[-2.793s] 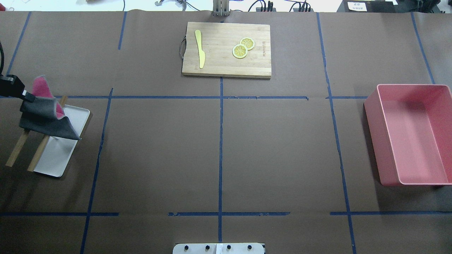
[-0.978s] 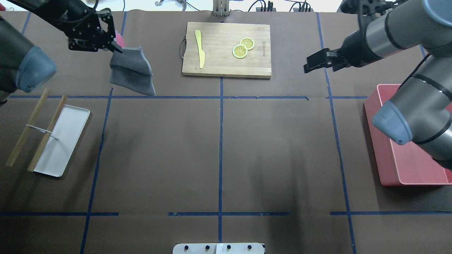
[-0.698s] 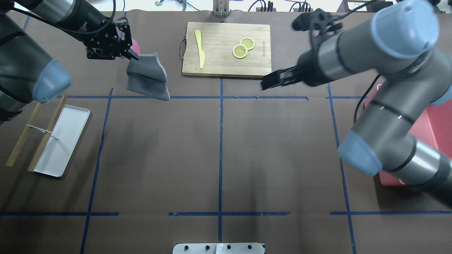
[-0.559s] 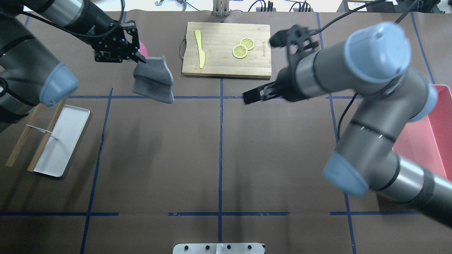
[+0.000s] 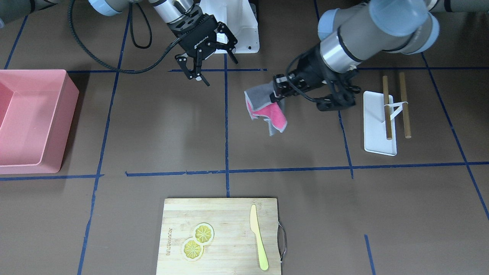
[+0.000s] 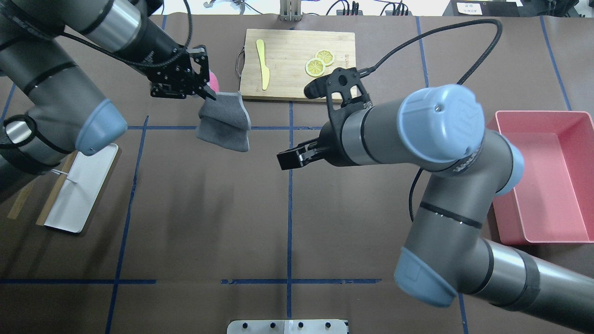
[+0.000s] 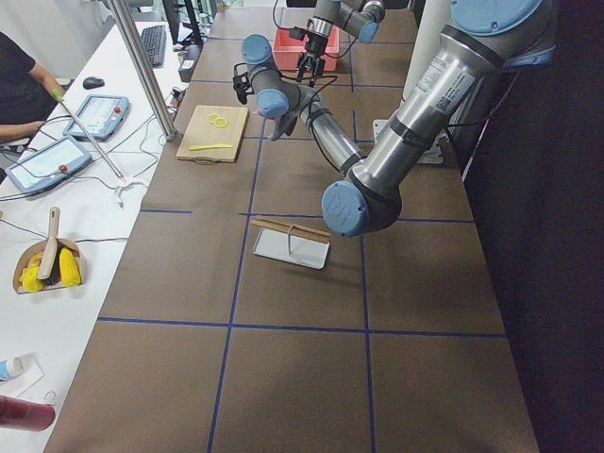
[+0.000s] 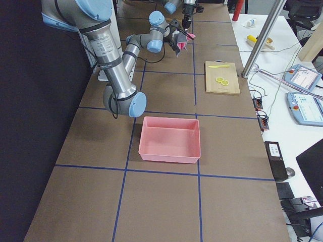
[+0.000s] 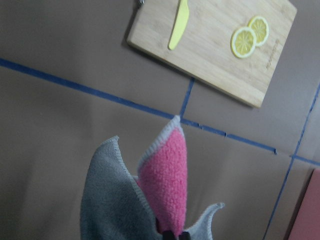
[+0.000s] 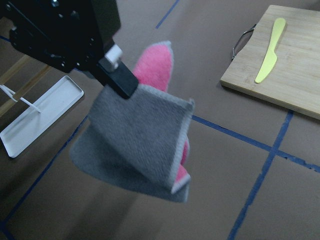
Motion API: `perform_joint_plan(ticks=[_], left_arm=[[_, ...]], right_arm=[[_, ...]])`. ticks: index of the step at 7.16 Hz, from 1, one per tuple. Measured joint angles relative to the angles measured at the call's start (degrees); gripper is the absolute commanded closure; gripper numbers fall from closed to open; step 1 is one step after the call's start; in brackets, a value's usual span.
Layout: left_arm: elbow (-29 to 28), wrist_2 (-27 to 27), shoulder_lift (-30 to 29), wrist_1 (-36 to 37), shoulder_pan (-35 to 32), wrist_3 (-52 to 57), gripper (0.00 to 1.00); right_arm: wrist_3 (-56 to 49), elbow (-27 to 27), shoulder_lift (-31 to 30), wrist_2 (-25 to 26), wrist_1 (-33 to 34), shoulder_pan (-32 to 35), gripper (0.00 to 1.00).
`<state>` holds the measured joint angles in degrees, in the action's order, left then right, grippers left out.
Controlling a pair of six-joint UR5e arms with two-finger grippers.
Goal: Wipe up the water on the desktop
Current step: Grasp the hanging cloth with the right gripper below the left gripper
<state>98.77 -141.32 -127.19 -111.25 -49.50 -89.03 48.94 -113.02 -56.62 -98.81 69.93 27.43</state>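
The desktop is a matte brown surface with blue tape lines; I see no water on it. My left gripper is shut on a corner of a grey and pink cloth, which hangs above the desktop just left of the centre line. In the front view the left gripper and the cloth show the same. My right gripper is open and empty, close to the cloth and right of it in the overhead view. The right wrist view shows the cloth up close.
A bamboo cutting board with a yellow knife and two lemon slices lies at the far middle. A pink bin stands at the right. A white tray with a wooden rack lies at the left.
My left arm has carried the cloth from the rack at the left toward the table's middle. My right arm has swung in from the right toward the cloth.
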Motion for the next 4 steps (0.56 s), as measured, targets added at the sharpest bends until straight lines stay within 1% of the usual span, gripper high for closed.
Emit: perform_joint_plan(ticks=[2, 4], left_arm=[[0.2, -0.1, -2.3, -0.1, 3.4, -2.3, 0.98], [0.2, -0.1, -3.4, -0.1, 5.2, -3.5, 0.98]], right_arm=[[-0.6, 0.2, -0.1, 1.7, -1.6, -1.2, 0.01], [-0.7, 0.3, 0.0, 3.2, -1.9, -2.0, 0.01]])
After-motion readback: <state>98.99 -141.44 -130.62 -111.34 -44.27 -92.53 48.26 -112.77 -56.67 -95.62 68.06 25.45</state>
